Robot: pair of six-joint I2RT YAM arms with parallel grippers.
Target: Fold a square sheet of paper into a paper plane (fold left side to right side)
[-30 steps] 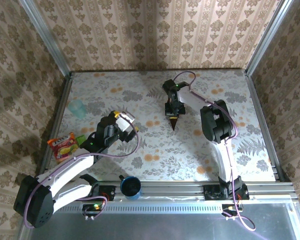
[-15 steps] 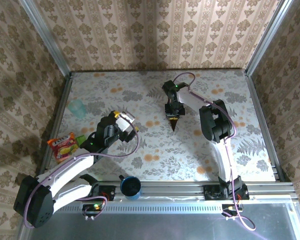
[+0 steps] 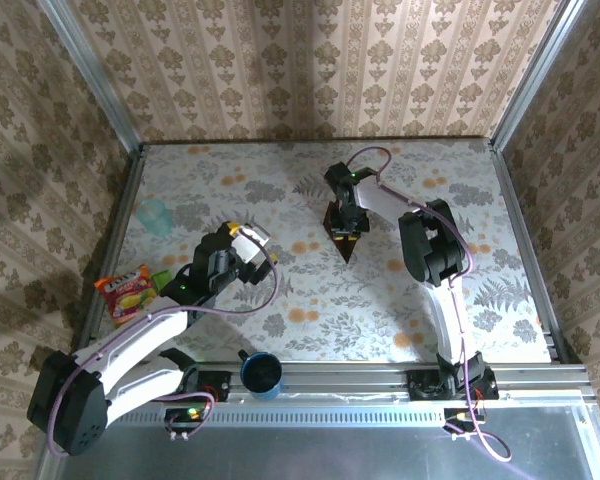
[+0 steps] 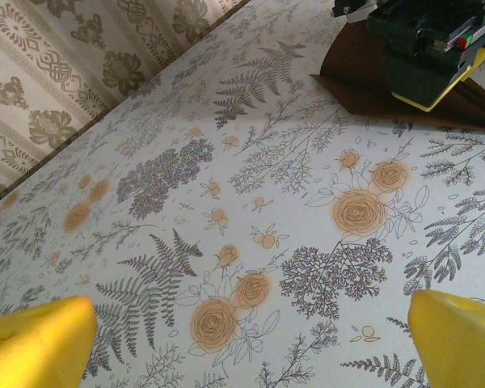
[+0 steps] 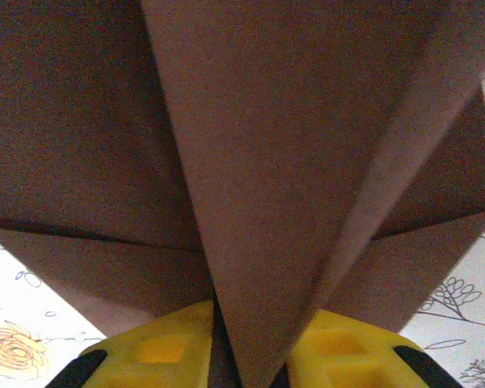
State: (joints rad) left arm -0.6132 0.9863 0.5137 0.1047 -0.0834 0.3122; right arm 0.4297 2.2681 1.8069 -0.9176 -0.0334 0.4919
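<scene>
The left hand [image 4: 246, 347] hangs over the flowered table [image 4: 226, 162], its yellow fingers [image 4: 36, 343] spread wide and holding nothing. Farther out, mid-table, the right hand [image 5: 244, 356] has its nearly closed pads on either side of the paper plane [image 5: 267, 162]'s ridge. I cannot tell whether they pinch it.

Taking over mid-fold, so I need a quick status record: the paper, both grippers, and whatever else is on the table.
paper plane: dark reddish-brown, folded to a point, tip toward the arm bases
right gripper: on the plane, yellow pads either side of its centre ridge; clamped or slack, cannot tell
left gripper: open, nothing between the fingers, apart from the plane
orange snack packet: at the table's left edge
teal cup: far left of the table
blue cup: at the near rail
</scene>
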